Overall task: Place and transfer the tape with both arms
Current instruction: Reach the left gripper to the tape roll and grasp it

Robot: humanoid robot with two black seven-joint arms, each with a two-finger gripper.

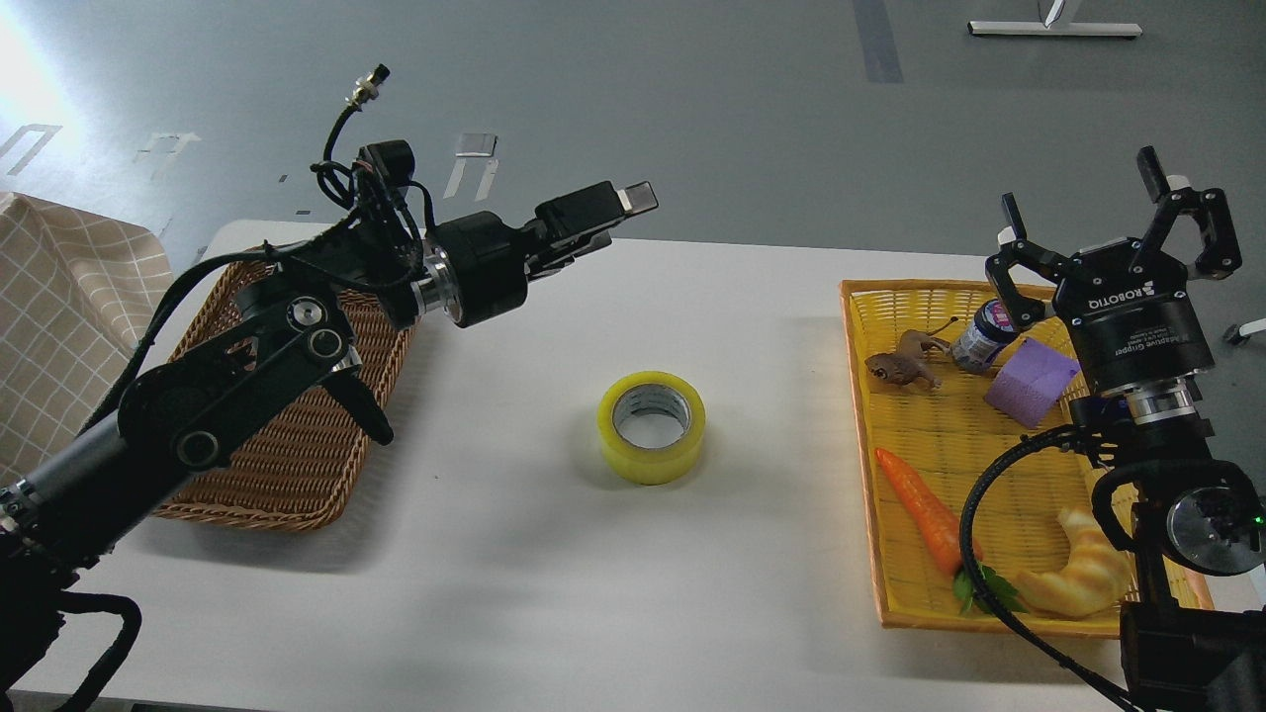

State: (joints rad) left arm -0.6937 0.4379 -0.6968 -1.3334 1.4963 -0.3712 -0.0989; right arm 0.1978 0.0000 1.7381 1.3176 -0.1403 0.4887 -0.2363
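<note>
Nearest, cut off by the lower corners: thick black links of both arms, left one hiding part of the brown wicker basket (287, 475), right one covering the near right corner of the yellow tray (895, 593). Inside that tray, near end: an orange toy carrot (920, 509) with green leaves, and a curved croissant-like toy (1083, 574) partly behind a black cable. Mid-table, on bare white table (514, 583), between basket and tray and well apart from both: the tape (652, 426), lying flat, core hole facing up, touched by nothing. Farther back in the tray: a small brown animal figure (905, 366), a purple block (1031, 381), a small jar (979, 338) half hidden by a finger. Above them, right gripper (1113, 232), fingers spread wide, empty. Left gripper (603, 220) raised above the table's far half, pointing right; fingers seen side-on and dark, spread or pressed together impossible to tell. At far left, checked cloth (69, 316), cropped by the edge.
</note>
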